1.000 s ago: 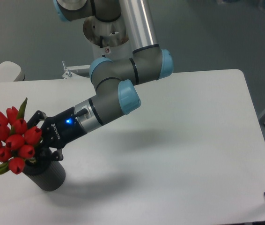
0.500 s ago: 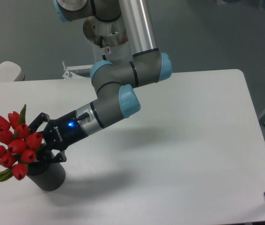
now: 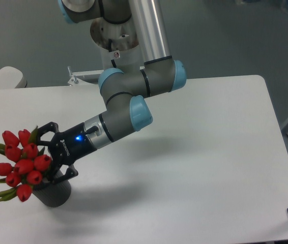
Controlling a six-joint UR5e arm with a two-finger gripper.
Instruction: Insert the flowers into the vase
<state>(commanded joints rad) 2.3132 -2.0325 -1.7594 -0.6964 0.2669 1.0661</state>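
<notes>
Flowers (image 3: pixel 22 165) stand in the vase (image 3: pixel 52 191) at the near-left corner of the white table (image 3: pixel 200 162), red buds leaning out to the left over the vase's rim, stems hidden inside the dark mouth. Gripper (image 3: pixel 52 152) sits just right of the bunch, tilted down toward the vase, its two black fingers (image 3: pixel 45 129) spread wide apart with one above the buds and the other near the rim, clamping nothing; a blue light glows on its body.
</notes>
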